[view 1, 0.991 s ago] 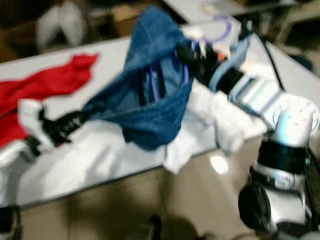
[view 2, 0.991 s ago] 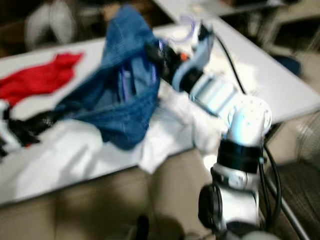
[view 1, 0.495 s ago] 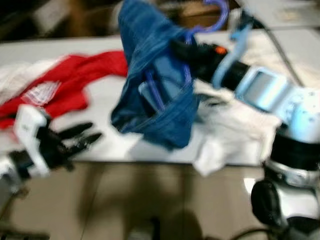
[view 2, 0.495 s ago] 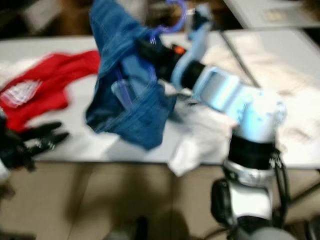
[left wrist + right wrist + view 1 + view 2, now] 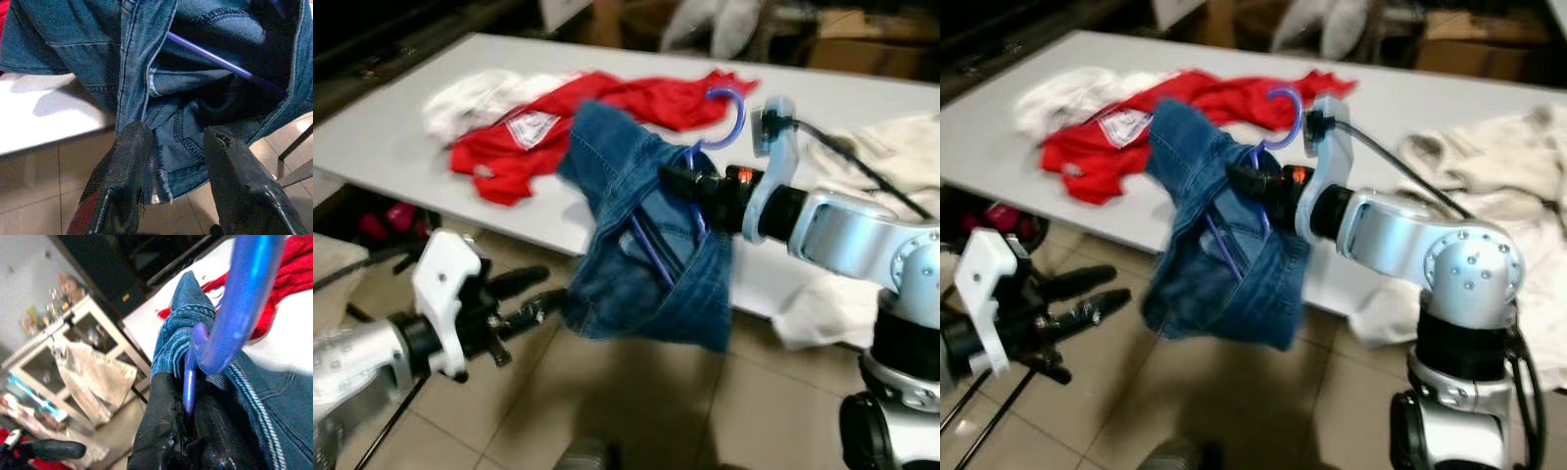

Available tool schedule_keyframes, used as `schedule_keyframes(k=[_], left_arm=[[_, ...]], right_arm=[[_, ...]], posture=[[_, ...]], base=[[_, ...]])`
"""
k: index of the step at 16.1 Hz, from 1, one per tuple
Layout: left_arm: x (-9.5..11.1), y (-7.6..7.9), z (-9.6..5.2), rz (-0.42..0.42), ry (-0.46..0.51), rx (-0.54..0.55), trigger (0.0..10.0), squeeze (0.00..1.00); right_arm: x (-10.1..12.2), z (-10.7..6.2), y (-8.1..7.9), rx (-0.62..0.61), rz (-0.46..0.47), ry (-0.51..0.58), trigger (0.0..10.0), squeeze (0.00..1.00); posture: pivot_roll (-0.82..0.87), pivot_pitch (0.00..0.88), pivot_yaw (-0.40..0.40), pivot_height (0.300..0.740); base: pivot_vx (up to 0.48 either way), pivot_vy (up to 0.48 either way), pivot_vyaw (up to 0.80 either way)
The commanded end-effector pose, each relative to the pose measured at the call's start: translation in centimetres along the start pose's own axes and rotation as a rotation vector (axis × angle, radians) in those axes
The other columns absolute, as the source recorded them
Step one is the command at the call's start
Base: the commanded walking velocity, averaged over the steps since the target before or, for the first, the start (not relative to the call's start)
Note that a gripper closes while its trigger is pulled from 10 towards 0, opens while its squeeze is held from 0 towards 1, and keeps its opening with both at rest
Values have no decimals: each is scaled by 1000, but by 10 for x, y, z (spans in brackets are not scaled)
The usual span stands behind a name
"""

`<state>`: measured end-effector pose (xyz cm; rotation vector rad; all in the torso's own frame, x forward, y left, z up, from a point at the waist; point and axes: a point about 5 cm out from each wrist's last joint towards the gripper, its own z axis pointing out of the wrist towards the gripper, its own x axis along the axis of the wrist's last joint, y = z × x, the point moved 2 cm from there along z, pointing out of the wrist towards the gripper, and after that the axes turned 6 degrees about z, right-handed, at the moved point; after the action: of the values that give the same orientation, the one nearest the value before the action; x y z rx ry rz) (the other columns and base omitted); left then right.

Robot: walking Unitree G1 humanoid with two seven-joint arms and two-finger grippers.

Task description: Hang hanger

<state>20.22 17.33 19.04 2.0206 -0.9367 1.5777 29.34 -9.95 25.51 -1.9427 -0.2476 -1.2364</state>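
A blue denim garment (image 5: 646, 255) hangs draped over a purple hanger (image 5: 724, 110), held in the air in front of the white table's (image 5: 391, 137) near edge. My right gripper (image 5: 677, 182) is shut on the hanger's neck just below the hook, with denim bunched against its fingers (image 5: 166, 431). My left gripper (image 5: 536, 297) is low on the left, open, its fingertips right at the denim's lower left edge. In the left wrist view the frayed hem (image 5: 159, 181) hangs between the two spread fingers (image 5: 129, 161), and the hanger's purple bar (image 5: 210, 56) shows inside the garment.
On the table lie a red garment (image 5: 558, 127), a white one (image 5: 475, 93) at the far left and a cream one (image 5: 891, 157) at the right, partly hanging over the edge. Tiled floor below; pink and dark items (image 5: 386, 220) under the table. Boxes (image 5: 871, 49) stand behind.
The whole view has swung, so the table sits differently. My left gripper let go of the denim's corner, opened, and now stands at its lower edge. The right gripper keeps hold of the hanger.
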Motion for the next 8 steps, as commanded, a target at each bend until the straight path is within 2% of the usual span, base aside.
schedule_keyframes(k=[1, 4, 8], left_arm=[[-5, 5, -1, -36, -20, 19, 10000, 0], [-11, 16, -7, -47, -57, 51, 10000, 0], [-13, 20, -7, -36, -86, 71, 10000, 0]], right_arm=[[-8, 1, -11, 40, -35, -55, 10000, 0], [-18, 0, -22, 90, -63, -109, 10000, 0], [-18, -1, -23, 100, -79, -111, 10000, 0]], posture=[[-66, 133, 39, 740], [-60, 145, -9, 740], [-56, 155, -10, 740]], base=[[0, 0, 800], [0, 0, 800], [0, 0, 800]])
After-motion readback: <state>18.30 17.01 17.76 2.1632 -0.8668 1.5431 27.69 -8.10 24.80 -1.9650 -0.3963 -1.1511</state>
